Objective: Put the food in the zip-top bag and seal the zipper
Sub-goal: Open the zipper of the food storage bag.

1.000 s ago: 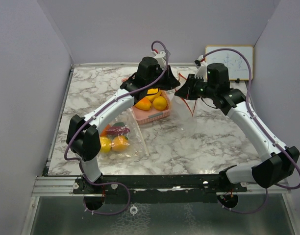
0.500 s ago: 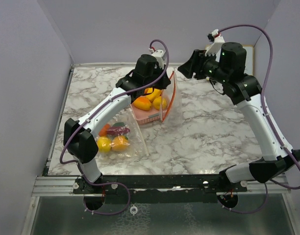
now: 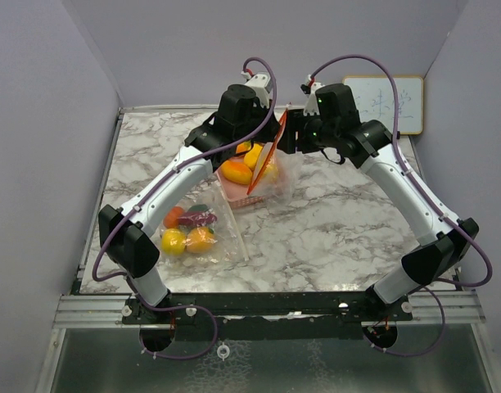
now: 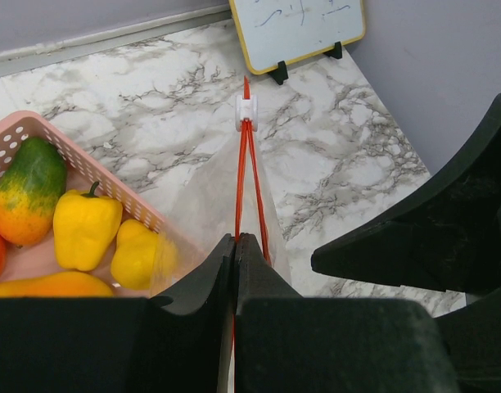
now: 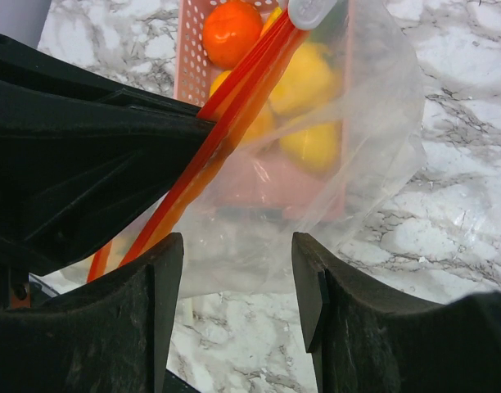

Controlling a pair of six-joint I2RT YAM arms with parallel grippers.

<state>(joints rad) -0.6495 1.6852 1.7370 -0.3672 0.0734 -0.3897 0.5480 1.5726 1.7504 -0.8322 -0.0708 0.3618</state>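
**Position.** The zip-top bag (image 5: 373, 123) is held up over the pink basket (image 4: 99, 172), with its film draped across the basket's right side. The food (image 4: 85, 229), a yellow pepper, a green-and-orange mango and other yellow and orange pieces, lies in the basket. The pieces seen through the film are judged to be behind the bag, not inside it. A second bag (image 3: 193, 233) holding several pieces lies flat to the near left of the basket.

**Grippers.**
- The left gripper (image 4: 236, 241) is pinched on the orange-red zipper (image 5: 234, 106), fingers together with the strip between them.
- The right gripper (image 5: 236, 254) is seen with its fingers apart, just right of the basket and beside the bag. Contact with the film cannot be confirmed.

**Orientation.**
- The zipper's long axis runs from above the basket's near edge and rises toward the far right, away from the basket and toward the whiteboard (image 4: 300, 24).
- The white slider (image 4: 246, 110) sits at that far, upper end.
- The two tracks are seen slightly parted between the slider and the left fingers.

**Handling (judgement).**
- **Film:** it is thin, limp and slippery, and is expected to collapse unless the mouth is held at two points.
- **Zipper strip:** it is the only stiff part, so it is the place to grip. A second hold on the opposite lip is indicated.
- **Food:** it is light, hard, glossy and rounded, so it is likely to slip or roll. Each piece is best taken across its narrowest part.
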